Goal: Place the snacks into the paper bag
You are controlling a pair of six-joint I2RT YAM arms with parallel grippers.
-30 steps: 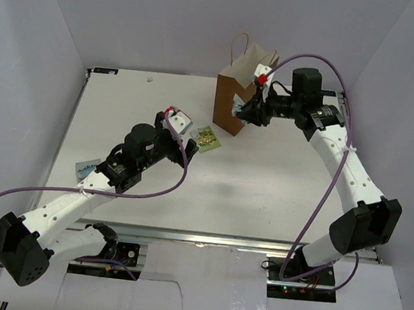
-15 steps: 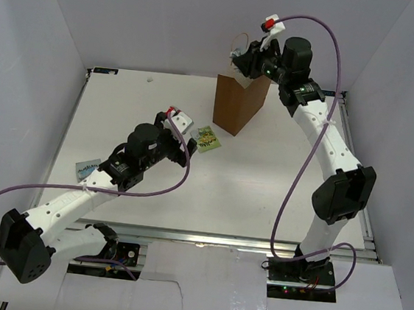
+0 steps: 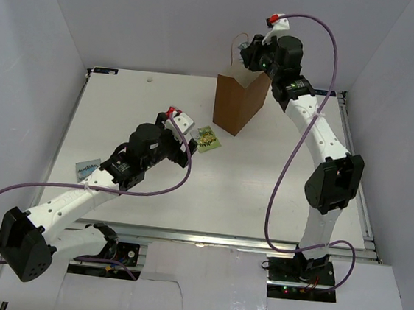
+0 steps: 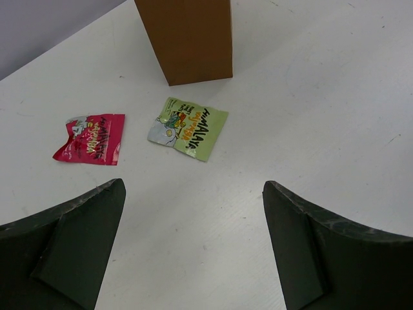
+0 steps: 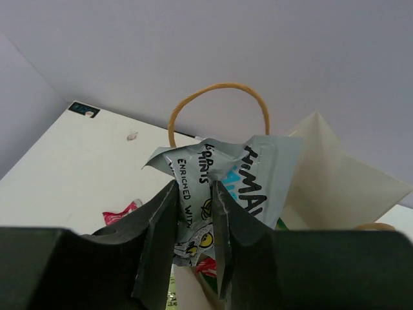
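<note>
Risen above the paper bag (image 3: 234, 110), the right jaws pinch a silver-blue packet (image 5: 248, 171); left jaws hang wide open.

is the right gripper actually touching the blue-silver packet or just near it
Touching. The right wrist view shows the right gripper with both fingers pressed against the blue-silver packet, pinching it between them.
</note>
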